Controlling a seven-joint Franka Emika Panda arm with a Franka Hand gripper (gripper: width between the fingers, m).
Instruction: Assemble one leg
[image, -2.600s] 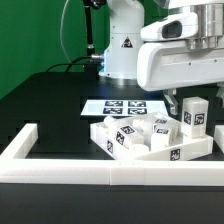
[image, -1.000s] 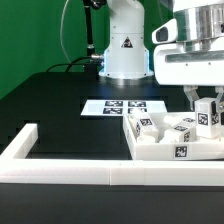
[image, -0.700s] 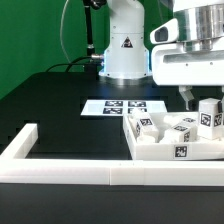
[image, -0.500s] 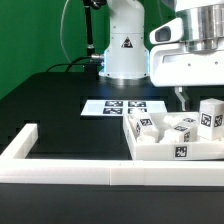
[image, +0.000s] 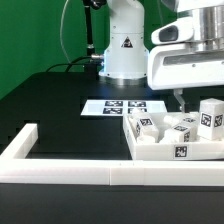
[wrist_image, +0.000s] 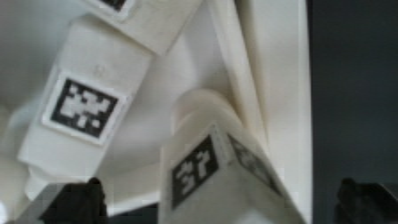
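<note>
The wide white tray-like piece (image: 150, 156) lies at the exterior view's right, with several small white tagged legs in it. One leg (image: 211, 115) stands upright at the tray's right end. Others (image: 145, 127) lie beside it. My gripper (image: 180, 98) hangs just above the tray, over the upright leg. In the wrist view my gripper (wrist_image: 217, 205) is open, its dark fingertips (wrist_image: 71, 200) wide apart at the frame's corners. Between them stands one tagged leg (wrist_image: 80, 100) (wrist_image: 205, 160), the upright one, not held.
The marker board (image: 120, 106) lies flat behind the tray. Long white border bars (image: 20, 148) run along the exterior view's left and front (image: 70, 175). The robot base (image: 125, 45) stands at the back. The black table (wrist_image: 356, 80) shows beside the legs.
The tray slid to the exterior view's right. My gripper stayed open and moved a little at the same height.
</note>
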